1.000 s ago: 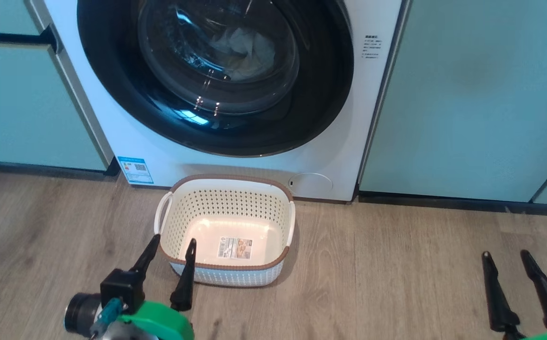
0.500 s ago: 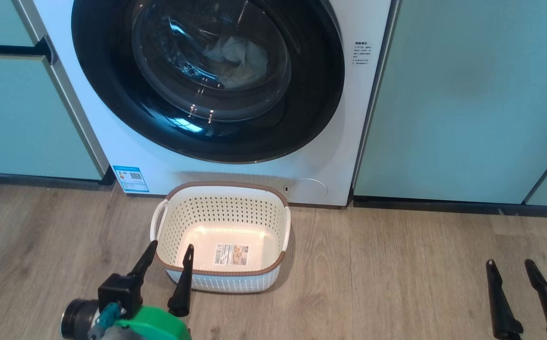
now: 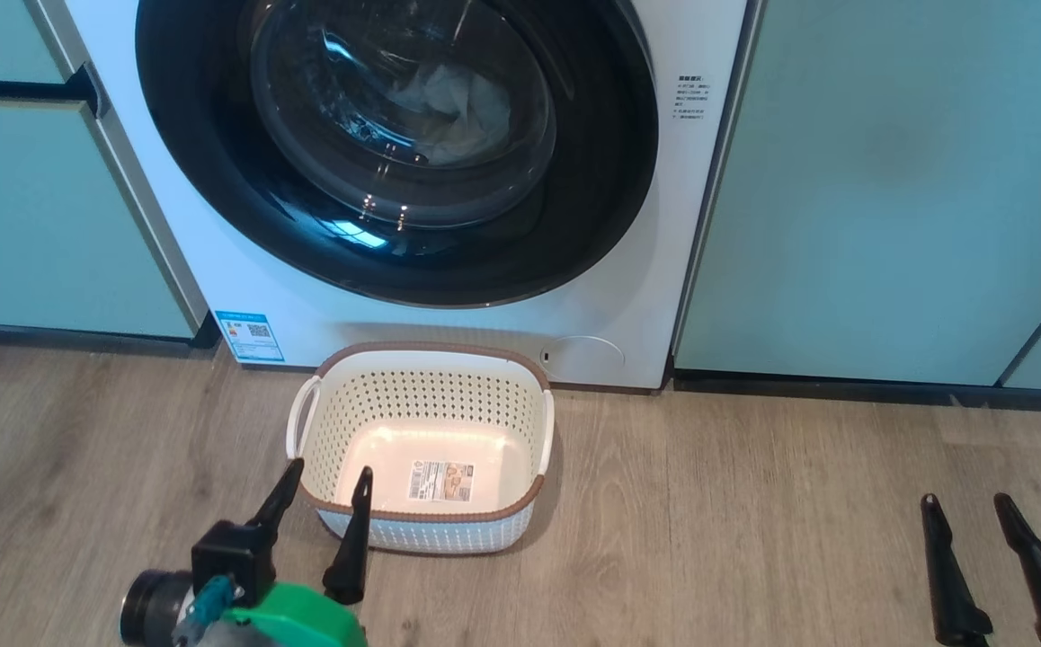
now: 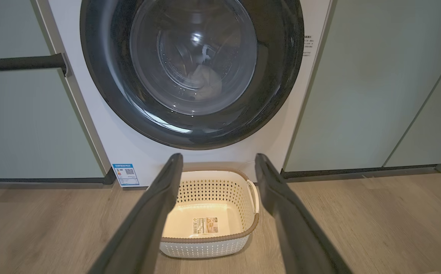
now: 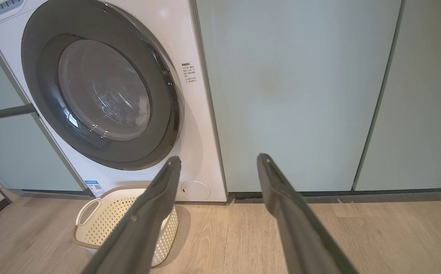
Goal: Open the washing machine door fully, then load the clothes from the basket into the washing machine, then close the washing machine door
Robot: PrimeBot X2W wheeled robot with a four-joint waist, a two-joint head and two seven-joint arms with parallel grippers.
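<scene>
Nothing among the things has moved since a second ago. The head camera alone has shifted a little, and both sets of fingers hold the same wide spread.

From the head, the washing machine [image 3: 305, 296] stands between pale green cabinets [image 3: 889, 180]. Its round door [image 3: 206, 207] lies shut, flush against the white front. Behind the door's glass, inside the washing machine, pale clothes [image 3: 458, 108] lie crumpled. The basket [image 3: 431, 349] sits on the wooden floor [image 3: 754, 521] just in front of the washing machine, below the door, with the label [image 3: 440, 481] on its bottom in plain sight. The left gripper [image 3: 330, 467] hangs at the basket's side away from the washing machine, its fingers apart and gripping nothing. Their tips overlap the basket's near left corner in the picture. The right gripper [image 3: 965, 499] is well out from the washing machine, in front of the cabinets to its right, with its fingers likewise apart and empty.

From the left wrist, the two fingers [image 4: 148, 220] frame the basket. The shut door is above it, and a blue sticker [image 4: 126, 174] marks the washing machine's lower left corner.

From the right wrist, the spread fingers [image 5: 293, 213] point at the cabinets just right of the washing machine. The basket shows behind the left finger, at the washing machine's foot.
</scene>
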